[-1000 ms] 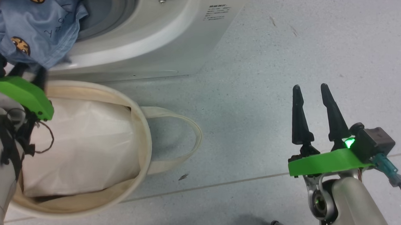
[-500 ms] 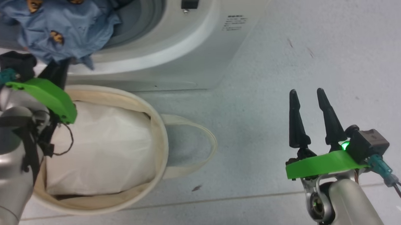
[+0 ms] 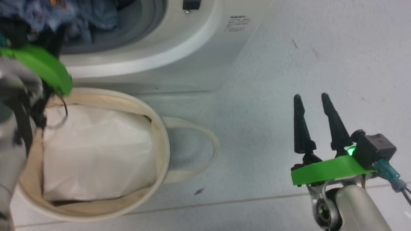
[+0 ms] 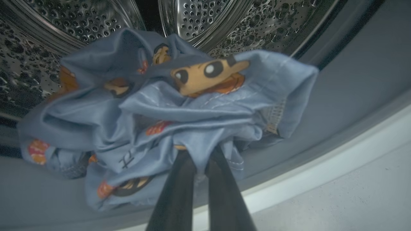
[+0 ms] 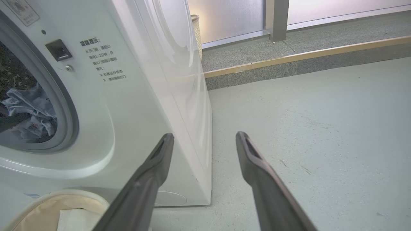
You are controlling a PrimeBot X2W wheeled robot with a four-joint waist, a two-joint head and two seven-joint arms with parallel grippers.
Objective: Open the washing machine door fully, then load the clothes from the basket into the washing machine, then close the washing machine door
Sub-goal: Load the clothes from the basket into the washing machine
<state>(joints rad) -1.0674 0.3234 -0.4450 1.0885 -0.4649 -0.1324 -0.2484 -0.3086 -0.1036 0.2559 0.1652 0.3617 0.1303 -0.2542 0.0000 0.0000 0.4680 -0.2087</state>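
Observation:
The light-blue clothes (image 4: 192, 106) with brown-orange figures lie bunched in the mouth of the washing machine (image 3: 181, 40), over the grey gasket (image 4: 353, 80) and in front of the steel drum (image 4: 205, 19). My left gripper (image 4: 200, 152) is shut, its tips buried in a gathered fold of the cloth. In the head view the clothes (image 3: 74, 10) sit inside the opening, just beyond my left wrist. The basket (image 3: 162, 138) stands below the opening. My right gripper (image 3: 310, 96) hangs open over the floor to the right, holding nothing. The washing machine door is out of view.
White pillow-like padding (image 3: 98, 148) lies inside the basket, and a loop handle (image 3: 207, 143) lies on the floor at its right. Grey floor stretches to the right of the washer. A raised ledge with a wooden strip (image 5: 289, 61) runs behind it.
My left gripper has closed and moved up into the washer's opening. The clothes, which hung over the lower rim, now sit deeper inside. The head camera shifted; the right arm stayed put.

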